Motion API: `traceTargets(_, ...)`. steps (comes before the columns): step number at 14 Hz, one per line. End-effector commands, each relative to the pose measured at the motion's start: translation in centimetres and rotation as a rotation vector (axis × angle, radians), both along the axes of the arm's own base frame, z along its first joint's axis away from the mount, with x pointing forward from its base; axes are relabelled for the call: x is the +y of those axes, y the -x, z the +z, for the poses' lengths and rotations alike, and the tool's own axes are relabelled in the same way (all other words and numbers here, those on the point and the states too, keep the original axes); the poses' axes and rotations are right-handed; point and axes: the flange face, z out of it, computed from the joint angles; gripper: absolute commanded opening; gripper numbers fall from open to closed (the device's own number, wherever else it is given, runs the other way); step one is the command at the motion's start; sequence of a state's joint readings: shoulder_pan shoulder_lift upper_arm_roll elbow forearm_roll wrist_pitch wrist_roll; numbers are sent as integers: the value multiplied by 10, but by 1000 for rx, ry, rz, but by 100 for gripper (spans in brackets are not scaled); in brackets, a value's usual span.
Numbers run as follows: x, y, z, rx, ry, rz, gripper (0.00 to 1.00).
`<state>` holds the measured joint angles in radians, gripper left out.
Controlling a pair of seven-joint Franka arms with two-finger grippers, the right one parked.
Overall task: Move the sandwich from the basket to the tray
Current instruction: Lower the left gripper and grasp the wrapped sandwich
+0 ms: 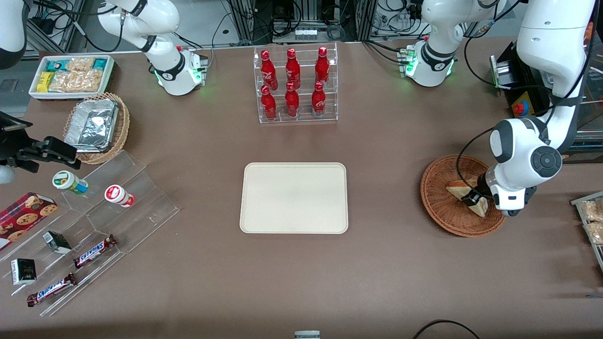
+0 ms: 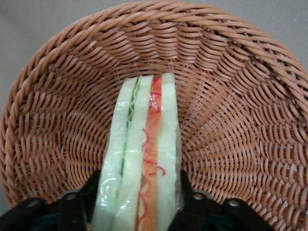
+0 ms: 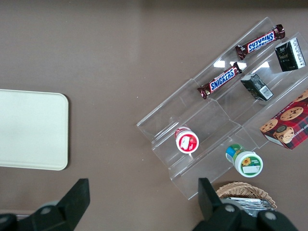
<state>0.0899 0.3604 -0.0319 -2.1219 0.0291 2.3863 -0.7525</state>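
Observation:
The sandwich (image 1: 456, 190) lies in the reddish-brown wicker basket (image 1: 438, 214) toward the working arm's end of the table. My left gripper (image 1: 472, 198) is down inside the basket, closing on the sandwich. In the left wrist view the sandwich (image 2: 144, 144) shows its cut edge of white bread with green and orange-red filling, and a black finger (image 2: 188, 202) stands by each of its sides at the gripper (image 2: 139, 208). The woven wall of the basket (image 2: 231, 96) surrounds it. The cream tray (image 1: 294, 197) sits bare at the table's middle; the right wrist view shows one end of the tray (image 3: 29, 130).
A clear rack of red bottles (image 1: 294, 84) stands farther from the front camera than the tray. A stepped acrylic shelf (image 1: 118, 212) with snacks, a lighter basket holding a foil container (image 1: 96, 127) and a white bin (image 1: 70, 75) lie toward the parked arm's end. Snack packs (image 1: 591, 221) sit beside the wicker basket.

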Motion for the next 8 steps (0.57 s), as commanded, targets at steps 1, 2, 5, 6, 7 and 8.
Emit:
traceTargets(1,-4,-5,8,-18,-13,-5,31)
traceTargets(2,-7,-8,18,-16,-14,-12,29)
traceTargets(5,-34,-22,73,65,-21,-57,27)
traceTargets(6,-55,-27,92,78,-25,-90,27)
traceTargets(7,-76,-30,106,76,-37,-133,27)
traceTargets(8,-101,-31,117,68,-52,-182,27)
